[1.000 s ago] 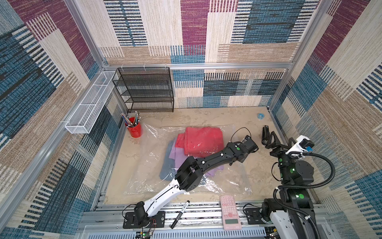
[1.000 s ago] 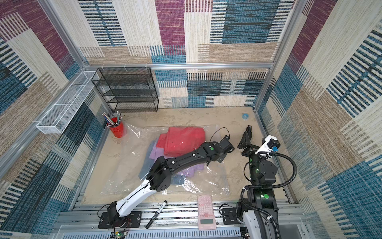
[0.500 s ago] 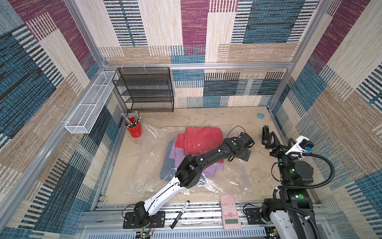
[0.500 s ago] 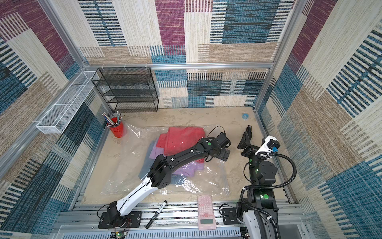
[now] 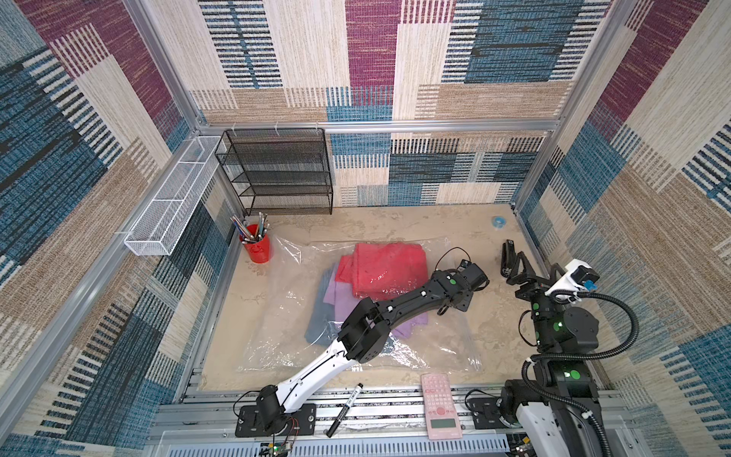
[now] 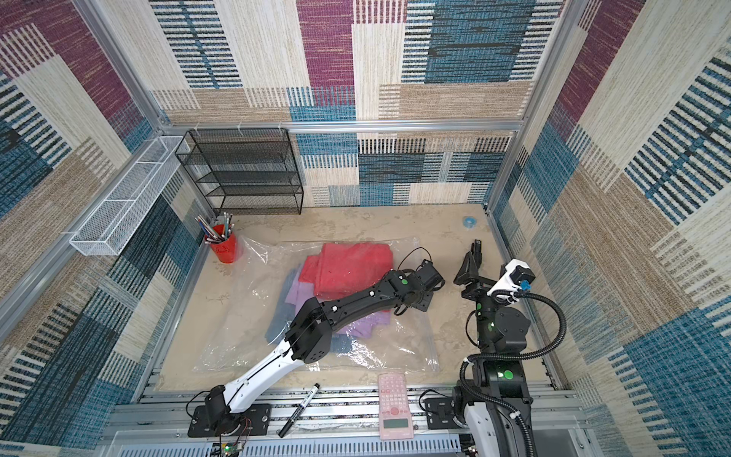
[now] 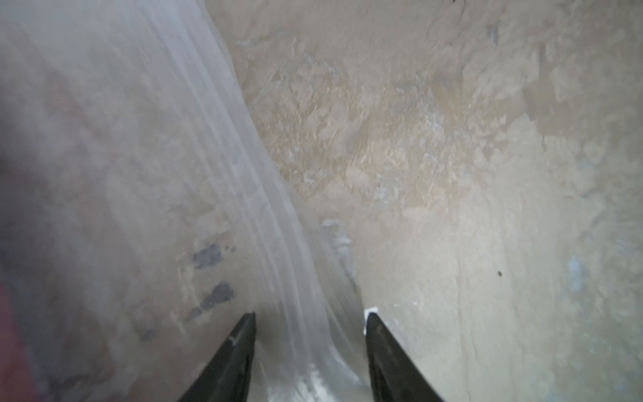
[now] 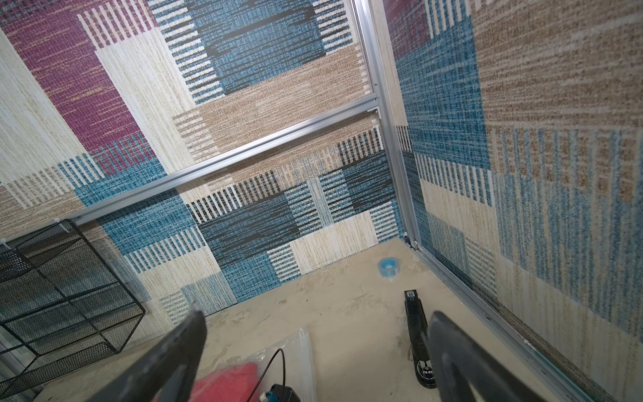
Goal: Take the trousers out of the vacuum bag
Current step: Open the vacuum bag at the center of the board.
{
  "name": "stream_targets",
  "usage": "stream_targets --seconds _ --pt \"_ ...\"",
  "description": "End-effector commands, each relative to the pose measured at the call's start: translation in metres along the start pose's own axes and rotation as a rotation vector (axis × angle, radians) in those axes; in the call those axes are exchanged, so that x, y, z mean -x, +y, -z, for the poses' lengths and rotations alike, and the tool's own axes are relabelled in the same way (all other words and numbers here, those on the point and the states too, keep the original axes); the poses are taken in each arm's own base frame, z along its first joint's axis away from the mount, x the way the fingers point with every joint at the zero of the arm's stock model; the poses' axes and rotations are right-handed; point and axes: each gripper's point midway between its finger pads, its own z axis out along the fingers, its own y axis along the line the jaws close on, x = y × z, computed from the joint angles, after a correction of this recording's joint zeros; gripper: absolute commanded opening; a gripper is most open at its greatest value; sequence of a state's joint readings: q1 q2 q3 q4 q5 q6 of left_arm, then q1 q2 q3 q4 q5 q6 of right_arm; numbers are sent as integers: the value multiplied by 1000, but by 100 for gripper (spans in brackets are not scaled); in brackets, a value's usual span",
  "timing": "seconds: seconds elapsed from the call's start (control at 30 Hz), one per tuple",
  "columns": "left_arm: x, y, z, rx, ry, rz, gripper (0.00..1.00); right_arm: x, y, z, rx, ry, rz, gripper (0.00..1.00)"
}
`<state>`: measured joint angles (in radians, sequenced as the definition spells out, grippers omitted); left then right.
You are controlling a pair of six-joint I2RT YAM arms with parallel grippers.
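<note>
The clear vacuum bag [image 5: 277, 336] lies flat on the table in both top views. Inside it lie the folded trousers: red [image 5: 389, 269] on top, lilac [image 5: 340, 300] beneath, denim blue [image 5: 316, 332] lowest. My left gripper [image 5: 459, 302] points down at the bag's right edge, beside the red pair. In the left wrist view its jaws stand apart [image 7: 309, 316], with the bag's ribbed zip strip [image 7: 278, 243] running between them, blurred. My right gripper [image 5: 534, 273] hovers open at the right wall, holding nothing [image 8: 315, 315].
A black stapler [image 5: 508, 257] lies just beyond my right gripper, and a blue tape roll [image 5: 499, 221] sits at the back right. A red pen cup [image 5: 257, 247], a black mesh shelf [image 5: 285, 170] and a white wire basket [image 5: 170, 198] stand at the left. A pink calculator [image 5: 439, 403] and a marker [image 5: 344, 407] rest on the front rail.
My left wrist has lowered slightly and turned. Its jaws have opened wider around the bag's edge. The right arm has not moved.
</note>
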<state>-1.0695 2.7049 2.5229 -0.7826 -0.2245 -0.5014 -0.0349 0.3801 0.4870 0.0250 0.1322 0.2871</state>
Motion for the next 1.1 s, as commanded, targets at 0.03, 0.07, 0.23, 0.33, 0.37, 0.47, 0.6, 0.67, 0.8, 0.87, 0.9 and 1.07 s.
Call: stream_targets --seconds 0.03,0.07,0.23,0.33,0.37,0.47,0.6,0.67,0.8,0.87,0.9,1.07 --pt "-10 10 -9 48 26 -6 39 6 3 0 15 -23 -14 99" --pt "-11 10 -9 47 27 -5 35 5 3 0 14 -23 -14 99" --pt "-8 10 -4 45 21 9 35 5 3 0 15 -23 -14 99" --pt "-5 11 1 48 11 7 34 4 3 0 15 -22 -15 99" --pt "-5 11 1 50 8 7 33 4 3 0 16 -23 -15 99" --pt "-7 12 1 52 17 7 34 3 2 0 15 -21 -15 99" --pt "-5 13 7 48 10 14 22 3 3 1 17 -22 -15 99" --pt "-5 13 8 49 9 12 19 3 3 1 18 -23 -16 99" --pt "-3 10 11 35 8 25 16 3 3 1 18 -23 -16 99" --pt "0 9 13 30 0 26 10 4 3 1 20 -25 -17 99" --pt "1 9 14 29 -1 25 6 4 3 1 19 -25 -17 99" --pt "6 7 22 13 -12 27 0 4 3 2 22 -26 -15 99"
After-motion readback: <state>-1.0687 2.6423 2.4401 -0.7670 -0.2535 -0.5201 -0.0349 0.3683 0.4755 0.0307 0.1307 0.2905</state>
